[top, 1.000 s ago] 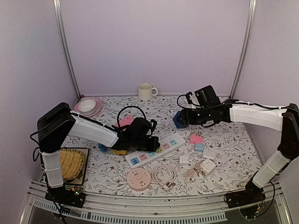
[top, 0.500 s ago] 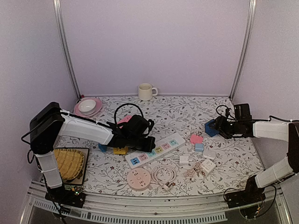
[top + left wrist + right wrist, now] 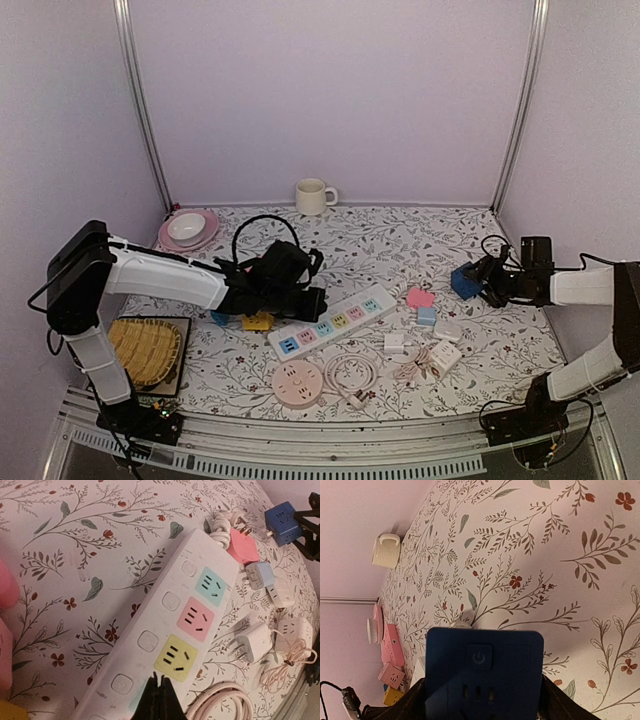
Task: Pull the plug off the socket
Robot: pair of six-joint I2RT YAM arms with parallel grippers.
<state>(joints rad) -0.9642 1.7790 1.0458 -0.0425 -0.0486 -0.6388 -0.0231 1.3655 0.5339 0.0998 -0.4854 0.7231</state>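
Note:
A white power strip (image 3: 335, 320) with coloured sockets lies at the table's middle; its mint, pink and yellow sockets (image 3: 192, 617) show empty in the left wrist view. My left gripper (image 3: 303, 303) is shut with its tips (image 3: 159, 681) at the strip beside the yellow socket. My right gripper (image 3: 478, 284) is open wide around a blue cube plug (image 3: 463, 281), held at the right side, well apart from the strip. The plug's face with a power button (image 3: 484, 667) fills the right wrist view between the right gripper's (image 3: 485, 702) fingers.
A cream mug (image 3: 313, 196) stands at the back, a pink plate with a bowl (image 3: 187, 229) at back left, and a woven tray (image 3: 140, 350) at front left. A round pink socket (image 3: 298, 384), a coiled white cable (image 3: 350, 375) and small adapters (image 3: 432, 352) lie near the front.
My right arm has drawn back from the table's middle to the right side, carrying the blue cube plug. My left arm has shifted slightly left, staying at the strip.

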